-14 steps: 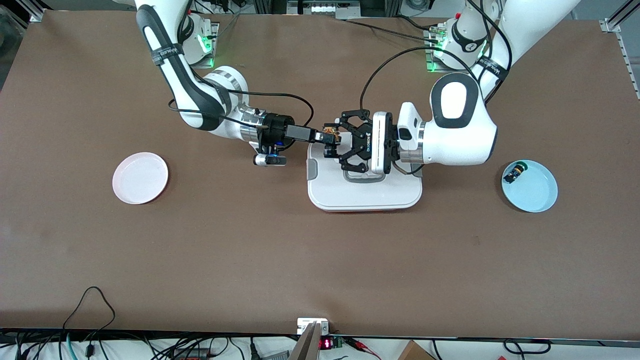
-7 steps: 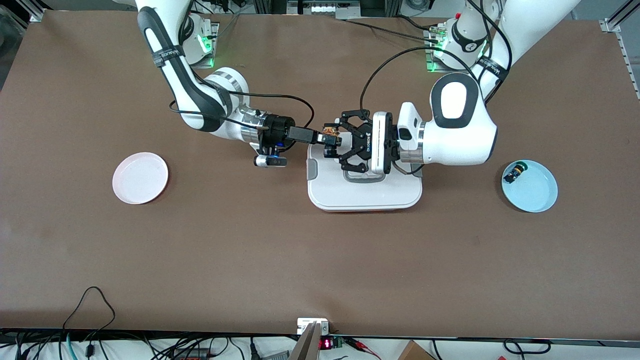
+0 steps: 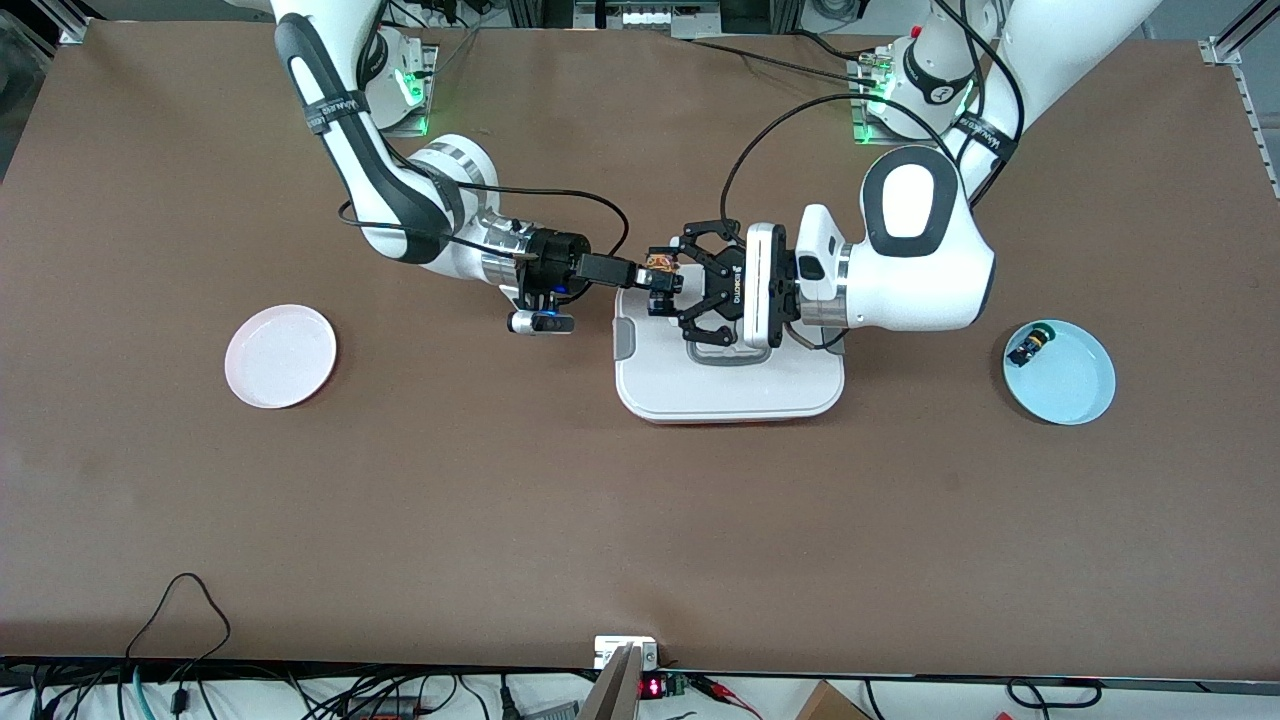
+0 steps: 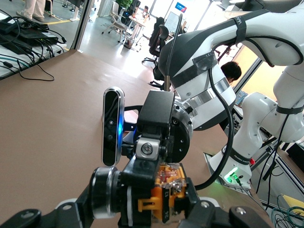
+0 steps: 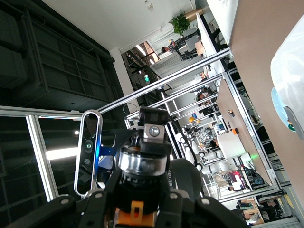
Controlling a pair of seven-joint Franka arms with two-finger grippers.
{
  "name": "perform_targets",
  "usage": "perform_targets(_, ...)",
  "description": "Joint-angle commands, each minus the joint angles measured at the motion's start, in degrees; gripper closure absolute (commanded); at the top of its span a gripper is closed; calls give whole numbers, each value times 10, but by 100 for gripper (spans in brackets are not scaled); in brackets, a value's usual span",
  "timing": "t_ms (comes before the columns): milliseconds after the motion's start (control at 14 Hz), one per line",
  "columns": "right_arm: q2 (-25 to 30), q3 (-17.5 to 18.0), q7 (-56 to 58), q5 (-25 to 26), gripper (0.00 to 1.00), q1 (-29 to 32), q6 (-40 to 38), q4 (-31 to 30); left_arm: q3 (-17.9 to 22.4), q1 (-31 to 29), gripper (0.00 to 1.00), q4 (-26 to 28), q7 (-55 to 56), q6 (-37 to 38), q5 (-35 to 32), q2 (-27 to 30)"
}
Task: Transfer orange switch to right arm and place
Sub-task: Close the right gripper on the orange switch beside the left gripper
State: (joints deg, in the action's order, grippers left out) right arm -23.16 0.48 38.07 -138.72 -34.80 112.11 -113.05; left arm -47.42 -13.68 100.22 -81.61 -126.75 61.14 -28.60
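Right now both end effectors pinch the tiny black orange-capped switch [image 3: 657, 266] above the white rectangular board [image 3: 728, 385]: left end effector [image 3: 682, 286], right end effector [image 3: 648, 270].

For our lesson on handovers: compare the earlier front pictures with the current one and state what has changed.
The right gripper closed on the orange switch, which the left gripper holds over the white board. Both arms, the pink plate and blue plate stayed put.
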Motion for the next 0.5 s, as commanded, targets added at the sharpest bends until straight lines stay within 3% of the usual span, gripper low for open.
perform_targets(0,-5,-1,13,-7,100,-4,7,13,-8,-5,86,4,-7,3,21,6)
perform_targets(72,-5,-1,13,-7,100,-3,7,13,-8,-4,12,4,-12,4,21,6)
perform_targets(143,-5,-1,13,-6,100,-2,7,13,-8,-3,0,3,-12,4,22,6)
perform_targets(430,-5,-1,13,-6,100,1,7,13,-8,-5,0,2,-13,11,22,6)
